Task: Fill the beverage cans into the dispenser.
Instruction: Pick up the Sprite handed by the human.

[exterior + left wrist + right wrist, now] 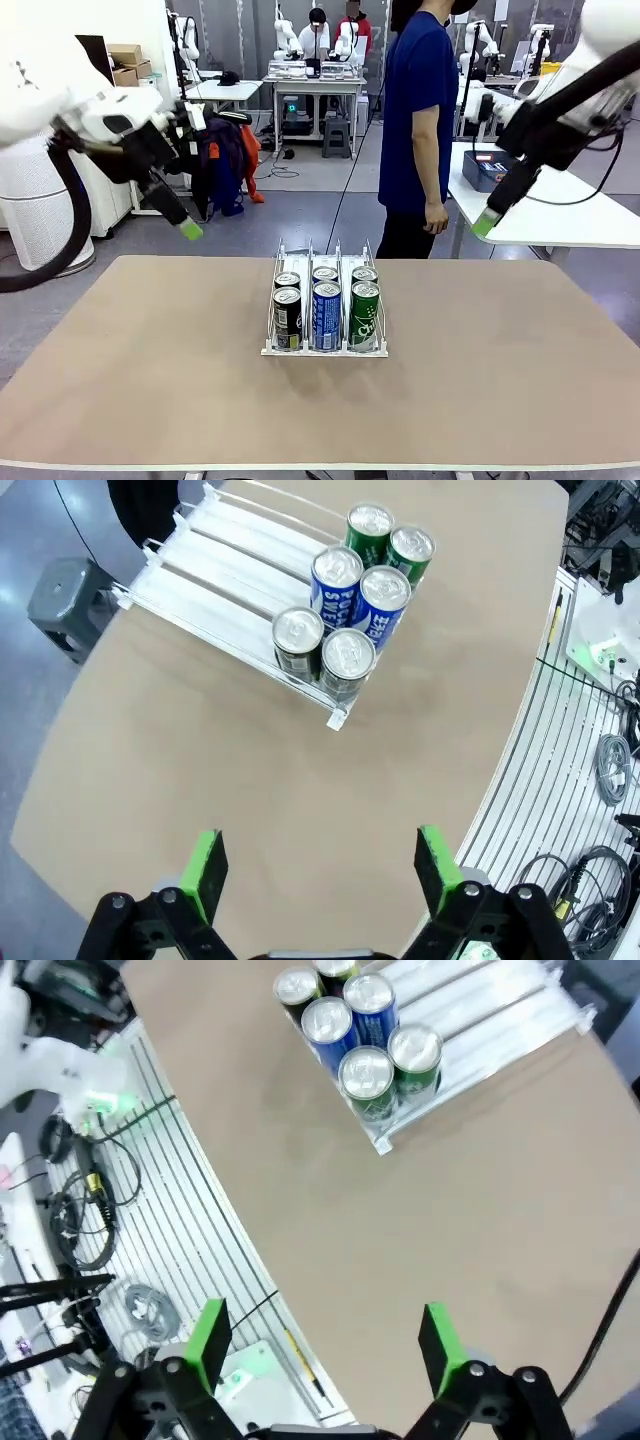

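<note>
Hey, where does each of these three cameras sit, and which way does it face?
Front view: fixed between the arms, facing across the table at the person; left gripper and right gripper raised.
Left wrist view: on that wrist, looking down at the dispenser; open fingers below.
Right wrist view: likewise, from the other side; own fingers open.
Shared: the six beverage cans.

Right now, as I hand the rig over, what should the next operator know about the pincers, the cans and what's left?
Left pincer: open, holding nothing, raised.
Right pincer: open, holding nothing, raised.
Dispenser: six cans stand at the robot's end, two per lane: dark cans, blue cans, green cans.
Done: these six are loaded.
Left: the far parts of the lanes are bare. There is probably more to load only if the person brings cans.
</note>
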